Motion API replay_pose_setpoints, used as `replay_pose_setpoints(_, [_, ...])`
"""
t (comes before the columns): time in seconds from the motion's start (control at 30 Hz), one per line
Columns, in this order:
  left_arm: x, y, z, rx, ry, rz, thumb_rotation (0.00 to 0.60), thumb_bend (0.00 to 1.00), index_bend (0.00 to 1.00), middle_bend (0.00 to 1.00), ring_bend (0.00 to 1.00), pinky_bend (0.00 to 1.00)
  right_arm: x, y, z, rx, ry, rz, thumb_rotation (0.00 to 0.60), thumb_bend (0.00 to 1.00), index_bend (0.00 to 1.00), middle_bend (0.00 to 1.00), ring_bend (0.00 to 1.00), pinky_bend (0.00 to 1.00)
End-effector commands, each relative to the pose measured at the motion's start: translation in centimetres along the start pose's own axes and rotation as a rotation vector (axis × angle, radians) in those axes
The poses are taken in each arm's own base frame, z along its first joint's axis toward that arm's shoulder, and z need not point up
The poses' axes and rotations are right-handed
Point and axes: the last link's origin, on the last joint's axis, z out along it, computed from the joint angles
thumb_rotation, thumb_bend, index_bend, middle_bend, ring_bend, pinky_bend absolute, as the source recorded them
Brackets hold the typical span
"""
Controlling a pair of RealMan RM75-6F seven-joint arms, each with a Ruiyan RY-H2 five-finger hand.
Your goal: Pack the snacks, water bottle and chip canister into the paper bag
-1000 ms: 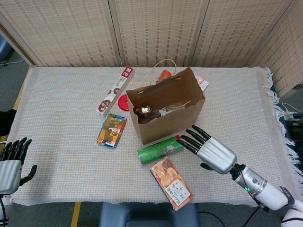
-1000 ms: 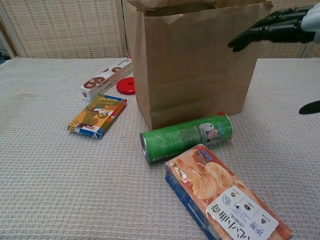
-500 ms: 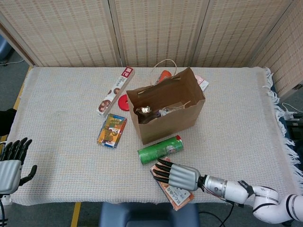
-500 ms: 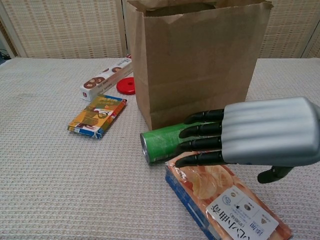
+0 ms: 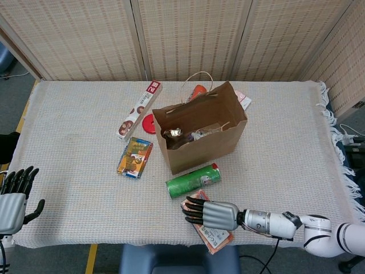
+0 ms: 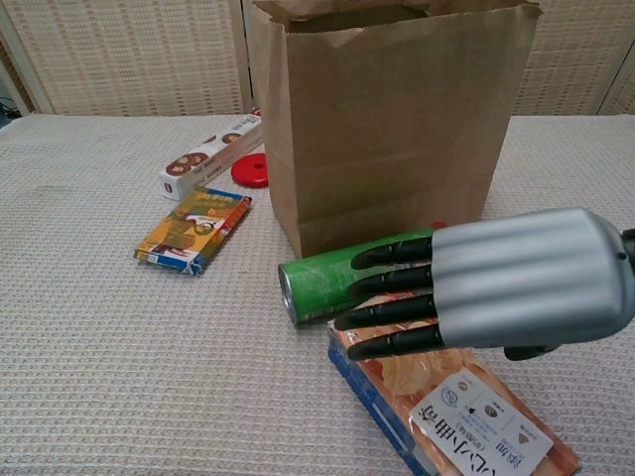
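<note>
The bag (image 5: 201,134) stands open at table centre, with wrapped snacks inside. At its 6 o'clock the green canister (image 5: 193,181) lies on its side, just beside the bag's base. At the canister's 6 o'clock lies the orange box (image 5: 211,231), and the right hand (image 5: 212,214) hovers over it, fingers (image 6: 392,312) straight and slightly apart, holding nothing; whether it touches the box I cannot tell. At the bag's 9 o'clock lies a small snack box (image 5: 134,157); at 10 o'clock, a long cookie box (image 5: 140,109) and a red lid (image 5: 149,123). The left hand (image 5: 14,196) hovers at the table's 8 o'clock edge, fingers spread, empty.
</note>
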Motion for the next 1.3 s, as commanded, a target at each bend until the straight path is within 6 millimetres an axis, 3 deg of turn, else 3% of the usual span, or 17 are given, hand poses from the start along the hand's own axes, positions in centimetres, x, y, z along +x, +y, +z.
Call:
replay_pose_setpoints(0.03, [0.0,0.0,0.0,-0.001,-0.001,-0.001,0.6,0.38,0.0,0.0,0.0,0.0,-0.3,-0.3,0.4,0.019,-0.01,-0.011,0.6,0.0,0.0,0.0,0.0,0.0])
replay_pose_setpoints(0.4, [0.0,0.0,0.0,-0.003,-0.002,-0.003,0.6,0.38,0.0,0.0,0.0,0.0,-1.0,-0.7,1.0,0.064,-0.048,-0.032,0.6,0.0,0.0,0.0,0.0,0.0])
replay_pose_setpoints(0.83, [0.0,-0.1,0.0,-0.004,-0.003,-0.007,0.6,0.38,0.0,0.0,0.0,0.0,-2.5,-2.6,3.6,0.088,-0.08,-0.061,0.6,0.0,0.0,0.01,0.0,0.0])
replay_pose_setpoints(0.9, [0.0,-0.1,0.0,-0.004,-0.003,-0.007,0.6,0.38,0.0,0.0,0.0,0.0,-2.3,-2.9,3.9,0.092,-0.069,-0.062,0.6,0.02,0.08,0.12,0.06,0.03])
replay_pose_setpoints(0.93, [0.0,-0.1,0.0,-0.005,-0.004,-0.007,0.6,0.38,0.0,0.0,0.0,0.0,-2.3,-3.0,4.0,0.092,-0.056,-0.067,0.6,0.05,0.2,0.26,0.16,0.1])
replay_pose_setpoints(0.97, [0.0,-0.1,0.0,-0.005,-0.004,-0.008,0.6,0.38,0.0,0.0,0.0,0.0,-2.2,-3.0,4.0,0.09,-0.046,-0.068,0.6,0.1,0.4,0.43,0.32,0.23])
replay_pose_setpoints(1.07, [0.0,-0.1,0.0,-0.006,-0.005,-0.009,0.6,0.38,0.0,0.0,0.0,0.0,-1.9,-2.8,3.5,0.066,0.0,-0.06,0.6,0.17,0.74,0.61,0.57,0.54])
replay_pose_setpoints(1.13, [0.0,-0.1,0.0,-0.007,-0.005,-0.008,0.6,0.38,0.0,0.0,0.0,0.0,-1.4,-2.2,3.1,0.029,0.047,-0.05,0.6,0.18,0.78,0.64,0.62,0.6])
replay_pose_setpoints(1.3, [0.0,-0.1,0.0,-0.006,-0.004,-0.005,0.6,0.38,0.0,0.0,0.0,0.0,1.4,-0.2,2.4,-0.104,0.224,-0.007,0.6,0.18,0.78,0.64,0.63,0.61])
